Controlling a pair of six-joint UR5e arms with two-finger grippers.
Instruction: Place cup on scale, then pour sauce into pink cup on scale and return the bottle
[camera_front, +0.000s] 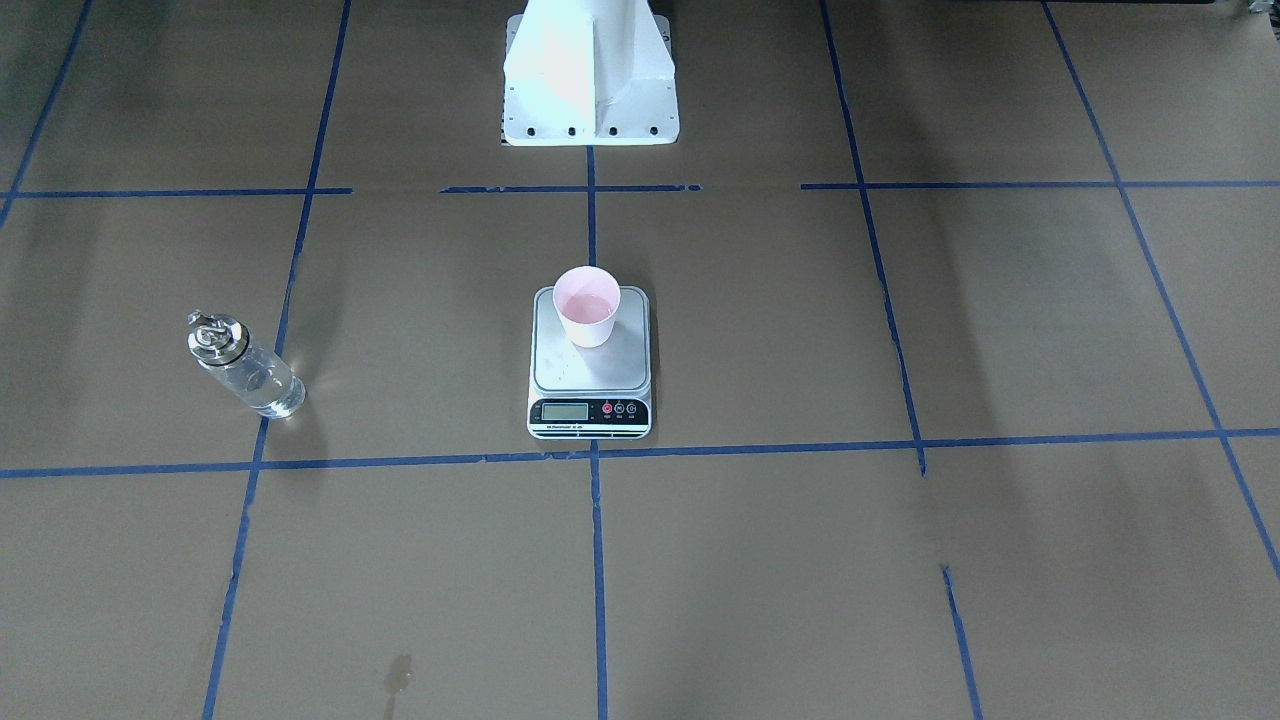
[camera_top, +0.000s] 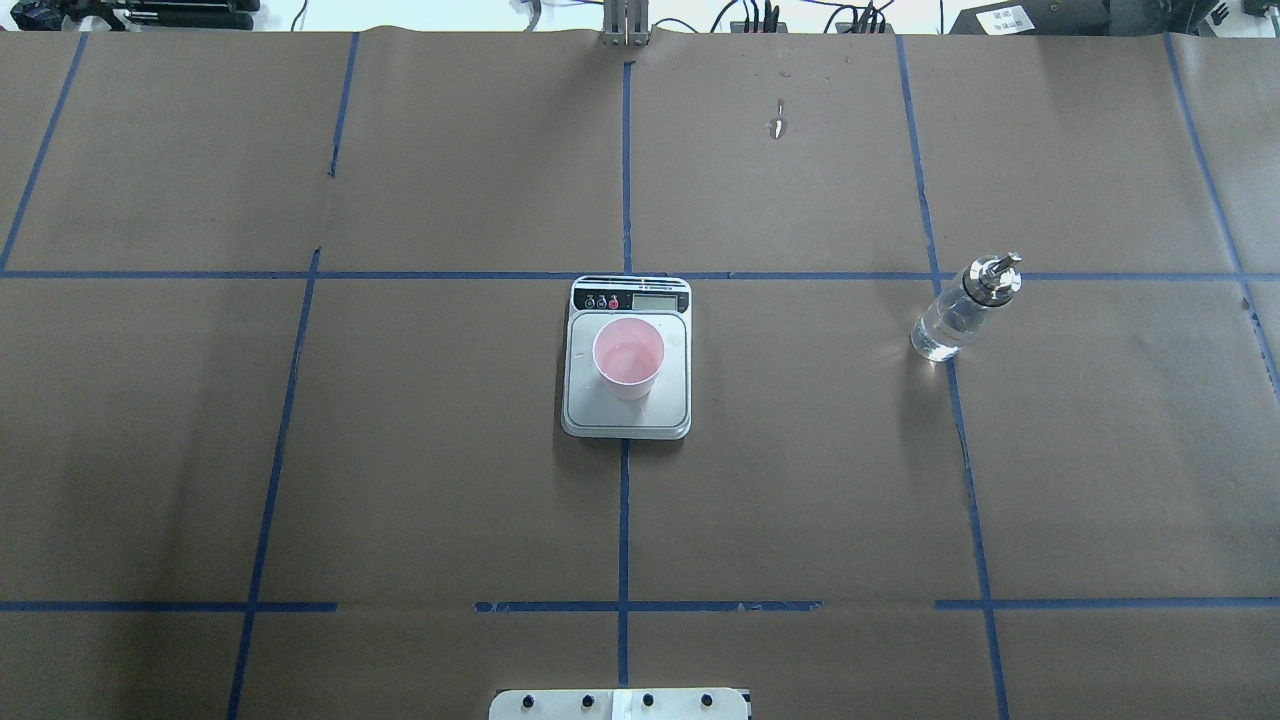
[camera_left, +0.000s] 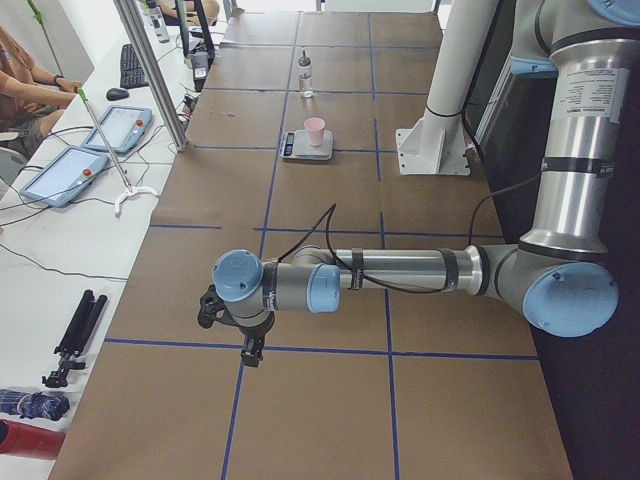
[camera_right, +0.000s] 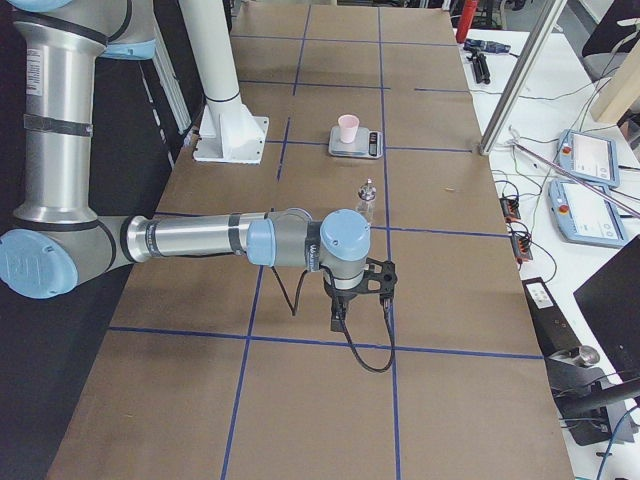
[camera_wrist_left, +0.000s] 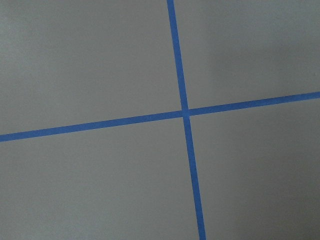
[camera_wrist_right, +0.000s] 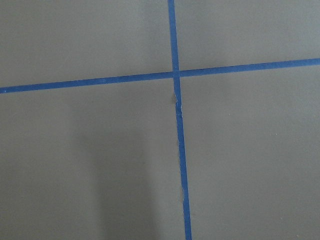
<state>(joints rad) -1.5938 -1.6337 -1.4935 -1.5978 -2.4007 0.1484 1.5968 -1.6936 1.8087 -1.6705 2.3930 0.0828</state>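
The left gripper (camera_left: 247, 352) hangs well above the brown paper-covered table (camera_top: 400, 450), out at the table's left end on a long, level forearm. It shows only from the side, but its fingers are spread. Its wrist camera sees nothing but paper and a crossing of blue tape lines (camera_wrist_left: 185, 113). The right gripper (camera_right: 338, 320) hangs the same way at the opposite end, also above a tape crossing. Its fingers are spread too. Both grippers are well apart from the task's things.

In the middle of the table, in front of the white robot pedestal (camera_front: 590, 70), lies the kitchen scale (camera_top: 627, 415), its display strip facing away from the robot. The pink cup (camera_top: 628, 355) stands upright on the steel platform, near its middle. The glass bottle (camera_top: 960, 310) stands upright on the paper well off to the robot's right, its base at a tape line. Clear sauce (camera_front: 262, 385) shows through its glass.
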